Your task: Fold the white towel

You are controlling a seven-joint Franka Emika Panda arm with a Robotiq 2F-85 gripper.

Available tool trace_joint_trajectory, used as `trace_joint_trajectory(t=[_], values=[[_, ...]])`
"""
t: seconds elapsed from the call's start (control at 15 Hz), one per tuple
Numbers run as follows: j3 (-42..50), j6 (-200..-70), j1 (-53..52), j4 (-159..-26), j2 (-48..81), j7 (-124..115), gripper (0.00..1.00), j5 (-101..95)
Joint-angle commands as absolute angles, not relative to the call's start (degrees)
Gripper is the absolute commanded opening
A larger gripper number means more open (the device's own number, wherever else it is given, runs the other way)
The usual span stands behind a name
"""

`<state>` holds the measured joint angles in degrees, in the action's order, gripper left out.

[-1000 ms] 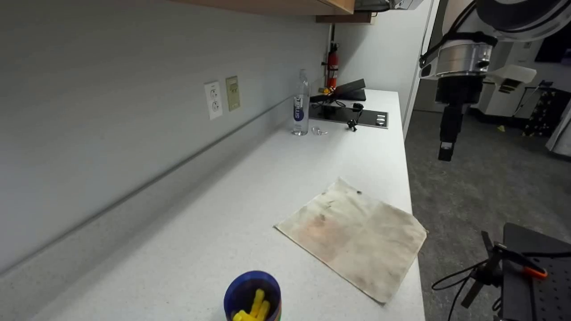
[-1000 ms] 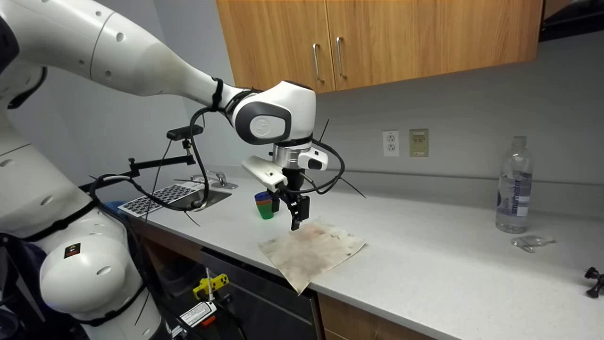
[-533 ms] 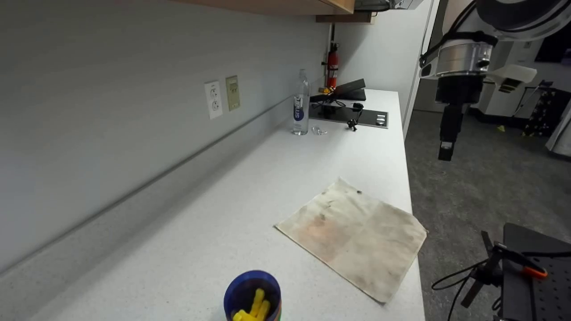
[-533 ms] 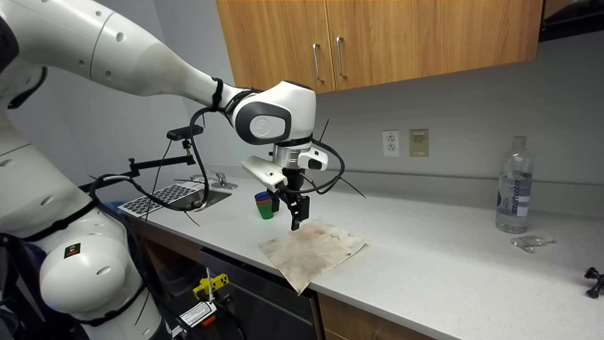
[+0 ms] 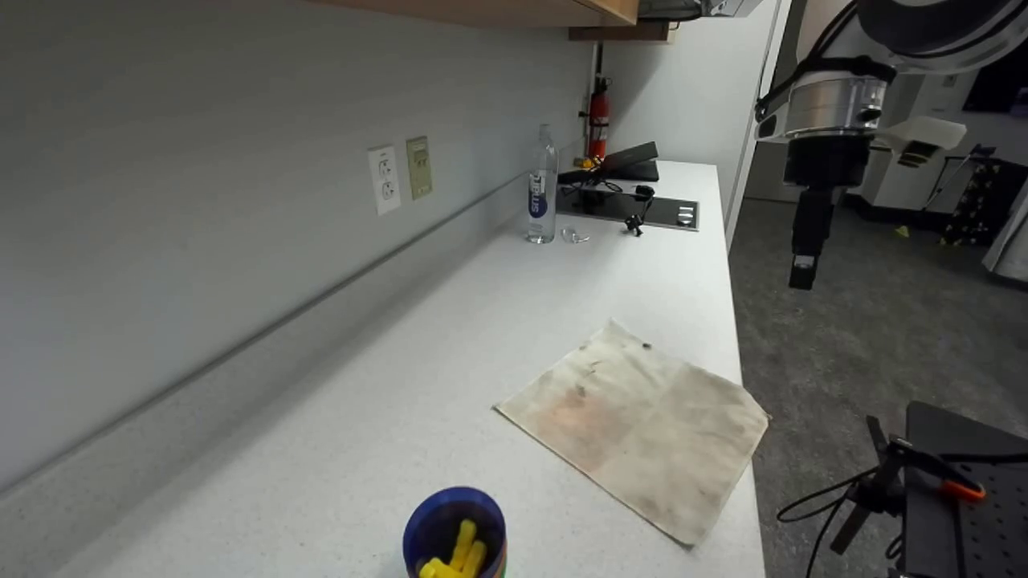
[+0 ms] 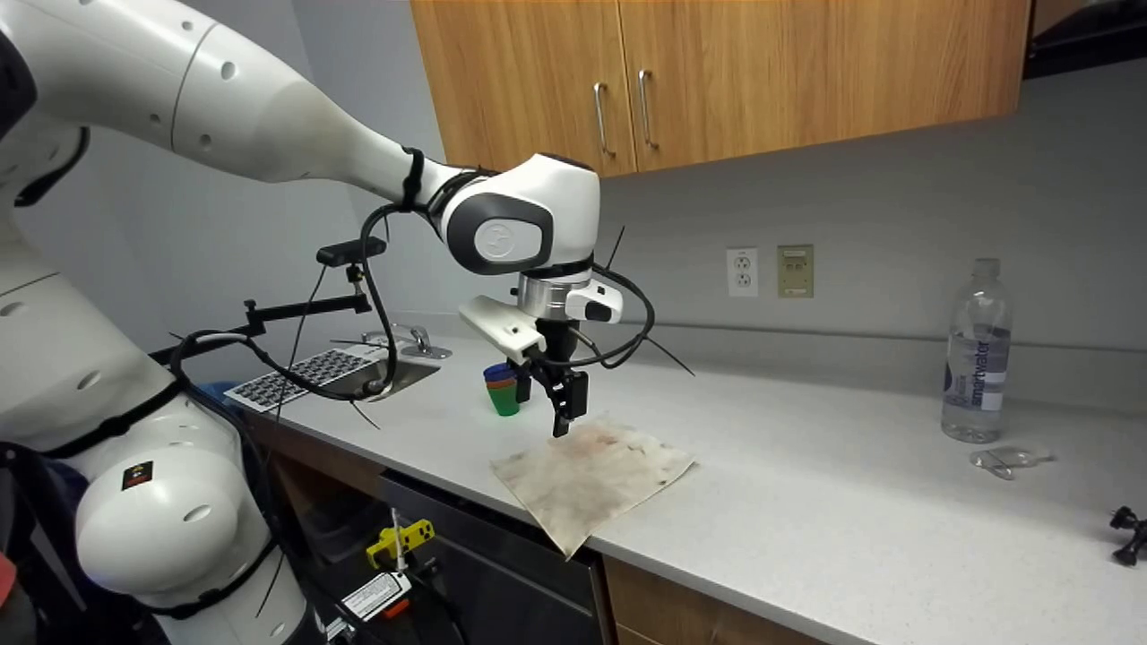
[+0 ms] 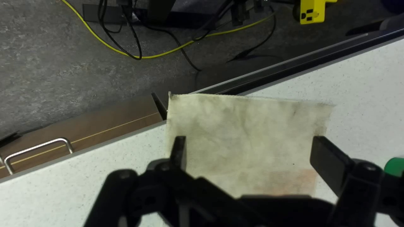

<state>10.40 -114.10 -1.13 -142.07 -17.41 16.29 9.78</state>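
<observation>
The white towel (image 5: 642, 433) is an off-white cloth with reddish-brown stains. It lies flat and spread on the counter, with one corner hanging over the front edge. It also shows in an exterior view (image 6: 591, 484) and in the wrist view (image 7: 240, 132). My gripper (image 6: 543, 412) is held above the towel, pointing down and apart from it. In the wrist view my gripper (image 7: 247, 142) is wide open, with nothing between its fingers, and the towel lies below. The gripper's body hides the towel's near part there. In an exterior view the gripper (image 5: 801, 281) hangs in front of the floor.
A blue cup (image 5: 434, 499) with yellow pieces inside stands near the towel; it tops a coloured stack (image 6: 504, 394). A water bottle (image 6: 975, 358) and a clear small item (image 6: 1008, 460) stand further along. A cooktop (image 5: 666, 213) lies at the far end. Cabinets (image 6: 735, 81) hang above.
The arm, gripper and towel have not visibly moved. A reddish thing has appeared at the lower left edge of an exterior view.
</observation>
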Motion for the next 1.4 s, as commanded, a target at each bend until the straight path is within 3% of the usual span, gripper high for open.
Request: trace_joint_trajectory(t=[0.0,1.33], values=[[9.21,-113.96,0.12,-141.99,-17.32,16.59,1.00,10.13],[6.21,-125.38,-0.19,-140.31,-12.53,18.01,1.00,5.38]])
